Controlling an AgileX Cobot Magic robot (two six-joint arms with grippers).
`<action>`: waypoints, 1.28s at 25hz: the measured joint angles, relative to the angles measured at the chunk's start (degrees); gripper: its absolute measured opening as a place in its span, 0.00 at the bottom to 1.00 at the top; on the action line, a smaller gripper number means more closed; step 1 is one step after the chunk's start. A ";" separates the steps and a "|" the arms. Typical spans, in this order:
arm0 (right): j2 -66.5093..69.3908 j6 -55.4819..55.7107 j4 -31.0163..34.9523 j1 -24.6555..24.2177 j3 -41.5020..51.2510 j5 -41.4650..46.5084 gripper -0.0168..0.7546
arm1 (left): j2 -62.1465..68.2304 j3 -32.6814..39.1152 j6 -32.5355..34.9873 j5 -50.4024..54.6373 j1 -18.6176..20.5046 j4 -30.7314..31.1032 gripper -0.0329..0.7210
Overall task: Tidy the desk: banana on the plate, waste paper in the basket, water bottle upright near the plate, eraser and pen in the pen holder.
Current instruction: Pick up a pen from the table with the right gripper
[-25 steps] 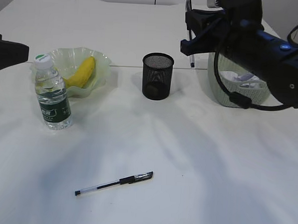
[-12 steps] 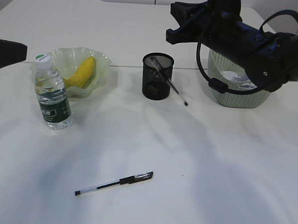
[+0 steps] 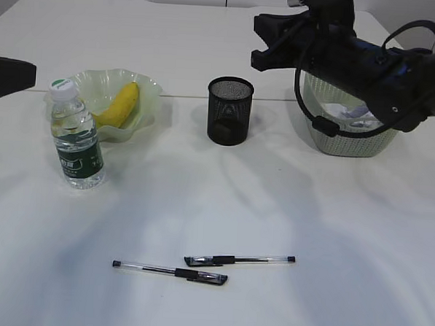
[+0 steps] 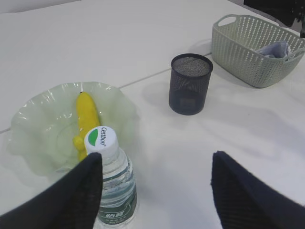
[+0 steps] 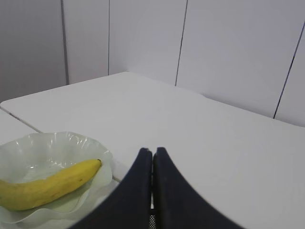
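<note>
- Closest to us, low in the exterior frame, two pens lie on the desk [image 3: 330, 235]: a clear pen [image 3: 169, 271] at lower centre-left and a second pen [image 3: 239, 260] just above and right of it, their near ends almost meeting. Neither is in the holder.
- Mid-left, the water bottle [image 3: 75, 136] stands upright, right in front of the plate [image 3: 152, 92].
- The banana [image 3: 119, 105] sits inside that wavy plate.
- In the centre, the black mesh pen holder [image 3: 230, 110] stands upright. We can't make out what's inside it.
- Right of it, the basket [image 3: 346, 137] has the waste paper [image 3: 344, 111] in it.
- Upper right, the right gripper [image 5: 153, 181] hovers above the holder and basket, fingers pressed together, holding nothing.
- The left gripper [image 4: 155, 188] is spread wide with nothing between the fingers, hanging to the left of the bottle in the exterior view.
</note>
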 joint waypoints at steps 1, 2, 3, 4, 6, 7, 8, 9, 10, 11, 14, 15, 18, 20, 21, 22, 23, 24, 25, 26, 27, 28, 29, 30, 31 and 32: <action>0.00 0.93 -0.80 -0.04 0.00 0.00 0.00 | 0.00 0.00 0.00 0.00 0.00 0.00 0.71; 0.00 1.58 -1.80 -0.14 0.00 0.00 0.00 | 0.00 0.00 0.00 0.00 0.00 0.00 0.71; 0.00 2.09 -3.02 -0.29 0.00 0.00 0.00 | 0.00 0.00 0.00 0.00 0.00 0.00 0.71; 0.00 2.92 -4.31 -0.33 0.00 0.00 0.00 | 0.00 0.00 0.00 0.00 0.00 0.00 0.71; -0.24 5.35 -8.59 -0.33 0.00 0.30 0.00 | 0.00 0.00 0.00 0.09 0.00 0.10 0.71; -0.52 6.84 -10.66 -0.33 0.00 0.61 0.00 | 0.00 0.00 0.00 0.09 0.00 0.10 0.71; -1.20 8.95 -12.87 -0.33 0.00 0.91 0.00 | 0.00 0.00 0.00 0.09 0.00 0.10 0.71; -1.93 11.33 -15.80 -0.33 0.00 1.63 0.00 | 0.00 0.00 0.00 0.09 0.00 0.12 0.71; -2.96 13.43 -18.89 -0.33 0.00 2.40 0.00 | 0.00 0.00 0.00 0.09 0.00 0.22 0.71; -4.16 16.12 -21.54 -0.33 0.00 3.37 0.00 | 0.00 0.00 0.00 0.09 0.00 0.22 0.71; -7.66 25.04 -31.53 -0.33 0.00 5.26 0.00 | 0.00 0.00 0.00 0.09 0.00 0.34 0.71; -8.80 28.50 -34.38 -0.33 0.00 5.44 0.00 | 0.00 0.00 0.00 0.09 0.00 0.46 0.71; -11.73 38.07 -43.95 -0.33 0.00 5.68 0.00 | 0.00 0.00 0.00 -0.33 0.00 0.80 0.71; -13.43 44.67 -51.04 -0.33 0.00 5.68 0.01 | 0.00 0.00 0.00 -1.14 0.00 1.02 0.71; -14.27 47.42 -54.71 -0.33 0.00 5.68 0.01 | 0.00 0.00 0.00 -1.57 0.00 1.04 0.71; -15.06 50.69 -57.77 -0.33 0.00 5.68 0.02 | 0.00 0.00 0.00 -1.82 0.00 1.14 0.71; -15.73 53.95 -61.36 -0.33 0.00 5.57 0.04 | 0.00 0.00 0.00 -2.04 0.00 1.27 0.71; -16.51 56.78 -64.90 -0.33 0.00 5.31 0.05 | 0.00 0.00 0.00 -2.29 0.00 1.41 0.71; -17.26 60.09 -67.85 -0.33 0.00 4.99 0.08 | 0.00 0.00 -0.13 -2.41 0.00 1.41 0.71; -17.91 63.26 -71.23 -0.33 0.00 4.73 0.11 | 0.00 0.00 -0.24 -2.62 0.00 1.43 0.71; -18.65 66.18 -73.92 -0.33 0.00 4.36 0.14 | 0.00 0.00 -0.34 -2.63 0.00 1.53 0.71; -19.40 68.12 -75.29 -0.33 0.00 3.80 0.17 | 0.00 0.00 -0.49 -2.90 0.00 1.65 0.71; -20.18 69.67 -76.05 -0.42 0.00 2.93 0.21 | 0.00 0.00 -0.62 -3.12 0.00 1.76 0.71; -20.80 70.61 -76.05 -0.56 0.12 1.63 0.24 | 0.00 0.00 -0.76 -3.40 0.00 1.86 0.71; -21.57 71.07 -76.05 -0.56 0.35 0.29 0.26 | 0.00 0.00 -0.75 -3.72 0.00 1.89 0.71; -22.32 71.72 -76.05 -0.56 0.61 -0.81 0.28 | 0.00 0.00 -0.87 -4.06 0.00 1.99 0.71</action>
